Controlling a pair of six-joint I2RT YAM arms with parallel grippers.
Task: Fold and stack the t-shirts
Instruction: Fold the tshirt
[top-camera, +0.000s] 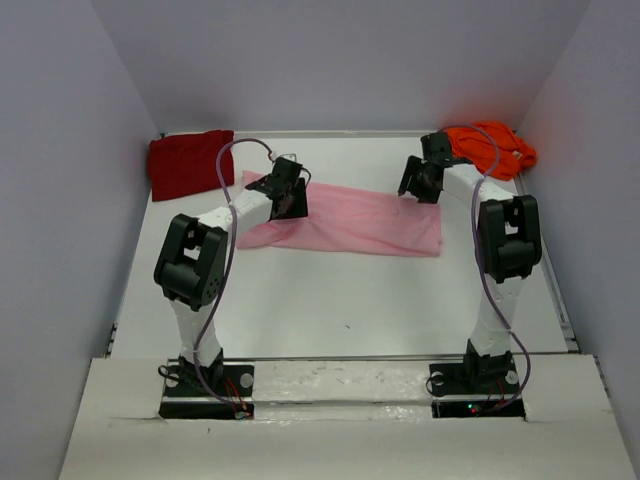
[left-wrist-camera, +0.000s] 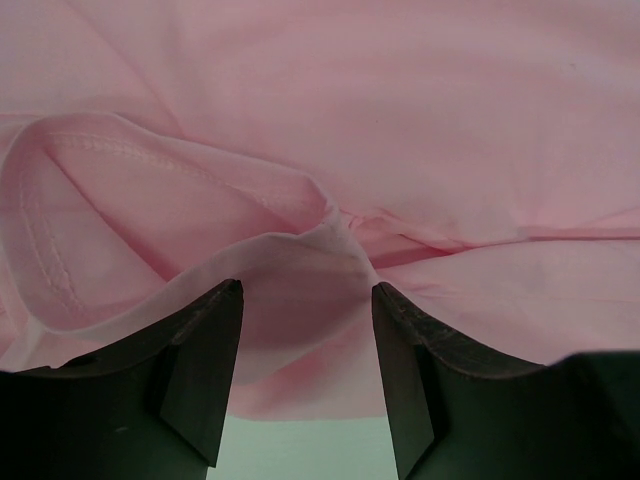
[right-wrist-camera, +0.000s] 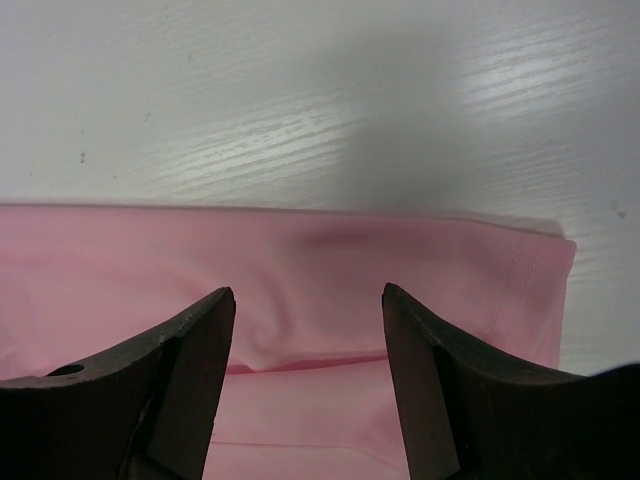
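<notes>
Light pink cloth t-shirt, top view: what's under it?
Only the white table shows around the light pink cloth t-shirt, and past its edge in the left wrist view. Whatever lies beneath the cloth itself is covered.

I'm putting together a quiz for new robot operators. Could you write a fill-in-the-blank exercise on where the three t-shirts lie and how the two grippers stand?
1. The crumpled bright orange cloth t-shirt sits at the far ____ corner of the white table.
2. The dark red cloth t-shirt sits at the far ____ corner.
3. The left gripper and the right gripper both hang over the light pink cloth t-shirt with jaws ____.
Missing words: right; left; open.
</notes>
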